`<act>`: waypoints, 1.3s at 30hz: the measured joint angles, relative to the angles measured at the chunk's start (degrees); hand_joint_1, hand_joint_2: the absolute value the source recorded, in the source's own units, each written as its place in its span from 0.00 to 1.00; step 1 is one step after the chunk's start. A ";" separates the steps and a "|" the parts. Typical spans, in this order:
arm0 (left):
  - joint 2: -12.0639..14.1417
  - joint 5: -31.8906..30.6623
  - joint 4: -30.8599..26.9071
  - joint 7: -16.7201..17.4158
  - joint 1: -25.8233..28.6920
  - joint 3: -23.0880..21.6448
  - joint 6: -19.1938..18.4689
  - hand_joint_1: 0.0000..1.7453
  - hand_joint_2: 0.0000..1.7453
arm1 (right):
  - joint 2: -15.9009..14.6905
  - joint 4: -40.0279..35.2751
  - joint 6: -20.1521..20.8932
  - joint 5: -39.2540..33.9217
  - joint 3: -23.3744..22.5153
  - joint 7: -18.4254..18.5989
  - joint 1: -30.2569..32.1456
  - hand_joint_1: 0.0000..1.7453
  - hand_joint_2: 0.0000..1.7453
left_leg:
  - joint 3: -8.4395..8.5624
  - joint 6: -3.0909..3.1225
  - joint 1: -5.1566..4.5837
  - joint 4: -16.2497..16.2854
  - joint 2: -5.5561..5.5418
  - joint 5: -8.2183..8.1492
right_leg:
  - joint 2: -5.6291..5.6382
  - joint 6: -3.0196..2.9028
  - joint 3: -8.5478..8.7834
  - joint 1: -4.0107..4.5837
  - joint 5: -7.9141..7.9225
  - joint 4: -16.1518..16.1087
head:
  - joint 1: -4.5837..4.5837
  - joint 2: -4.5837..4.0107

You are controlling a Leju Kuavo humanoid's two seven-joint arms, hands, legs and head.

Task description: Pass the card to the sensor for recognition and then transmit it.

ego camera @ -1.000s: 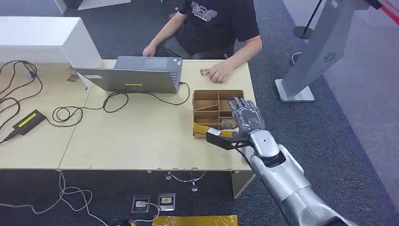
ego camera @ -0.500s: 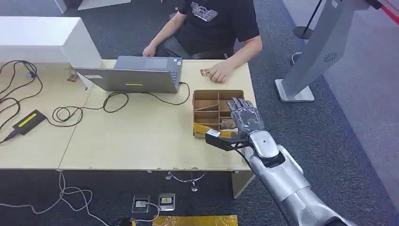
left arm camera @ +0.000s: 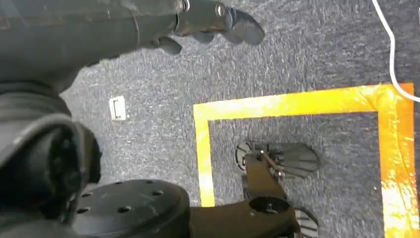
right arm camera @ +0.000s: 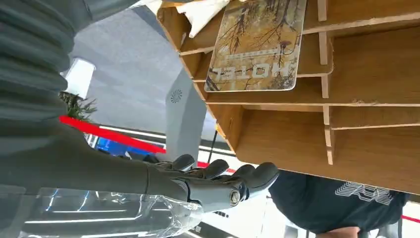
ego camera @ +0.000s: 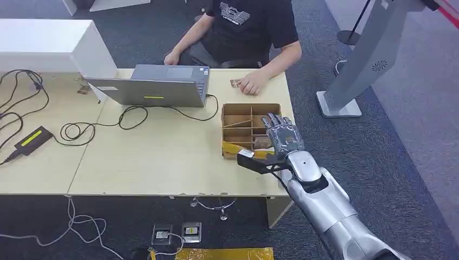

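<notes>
Wooden box (ego camera: 238,116) on the desk (ego camera: 162,157) is holding the card (right arm camera: 257,47) in a near compartment. Our right robot hand (ego camera: 282,138), open and empty, is low beside the box; we should lower the fingers squarely onto the card's edge.

- I see a grey laptop (ego camera: 157,86) on the table (ego camera: 162,157), its black cable (ego camera: 130,116) looping nearby.
- A person (ego camera: 243,32) sits behind.
- Yellow floor tape (left arm camera: 297,104) crosses the carpet.
</notes>
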 joint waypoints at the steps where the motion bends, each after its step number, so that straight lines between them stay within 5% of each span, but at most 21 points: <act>1: 0.00 -0.07 0.00 0.00 -0.01 0.00 0.00 0.00 0.00 | 0.00 0.02 0.02 -0.02 0.00 0.00 0.00 0.00 1.00 | 0.00 0.00 0.00 0.00 0.00 0.00 | 0.00 0.00 0.00 0.00 0.00 0.00 | 0.00 0.00; 6: 0.06 0.15 0.00 0.04 0.05 0.00 -0.37 0.00 0.00 | 0.00 0.09 0.24 0.02 0.00 0.37 0.00 0.00 1.00 | 0.00 0.00 0.00 0.00 0.00 0.00 | 0.00 0.00 0.00 0.00 0.00 0.00 | 0.00 0.00; 12: 5.18 -0.90 0.37 -3.58 2.49 -0.02 -9.46 0.00 0.00 | -2.31 -2.29 2.86 0.74 0.00 3.43 2.32 0.00 1.00 | -0.02 -0.03 0.10 0.00 0.01 -0.03 | 0.11 -0.01 -0.03 0.09 -0.01 0.00 | -0.02 0.00; 19: 7.54 -0.90 0.74 -3.58 3.29 -0.02 -8.17 0.00 0.00 | -2.93 -3.43 2.45 2.51 0.04 3.13 3.46 0.00 1.00 | -0.01 -0.05 0.11 -0.02 0.10 -0.02 | 0.24 -0.02 -0.03 0.09 -0.01 0.01 | 0.00 0.00; 39: 8.22 -0.87 0.76 -3.69 3.70 -0.37 -8.28 0.00 0.00 | -1.25 2.60 -6.99 4.50 0.04 -1.29 2.40 0.00 1.00 | -0.03 -0.06 0.10 -0.01 0.09 -0.02 | 0.23 -0.03 -0.02 0.09 0.01 0.00 | 0.00 0.00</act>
